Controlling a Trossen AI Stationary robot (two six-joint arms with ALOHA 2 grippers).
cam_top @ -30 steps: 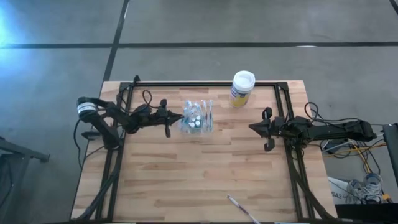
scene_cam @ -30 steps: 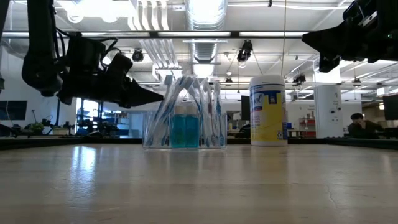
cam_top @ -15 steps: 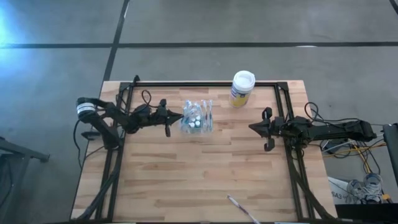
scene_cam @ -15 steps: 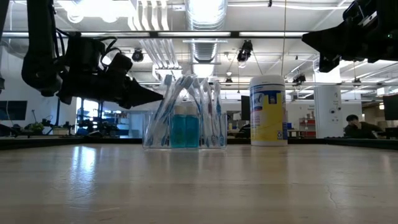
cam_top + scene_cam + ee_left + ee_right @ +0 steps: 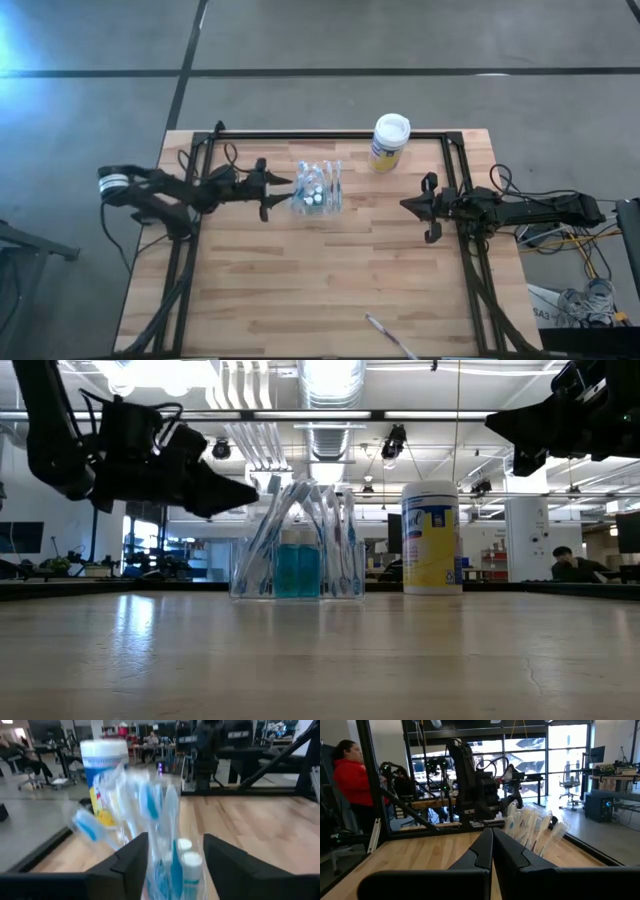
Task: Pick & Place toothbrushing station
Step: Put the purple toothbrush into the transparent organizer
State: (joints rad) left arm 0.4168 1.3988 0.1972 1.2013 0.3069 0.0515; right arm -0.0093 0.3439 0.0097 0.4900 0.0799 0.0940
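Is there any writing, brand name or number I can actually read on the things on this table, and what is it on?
Nothing can be read.
Canister: its yellow-blue label carries print, too small and blurred to read.
Toothbrushes and bottles in the clear holder: no writing can be made out.
Left tool and right tool: no markings show.

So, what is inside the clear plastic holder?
The clear holder contains slim toothbrushes leaning upright and small white-capped bottles; teal colour shows low in its middle. The exact count is unclear because the items overlap.
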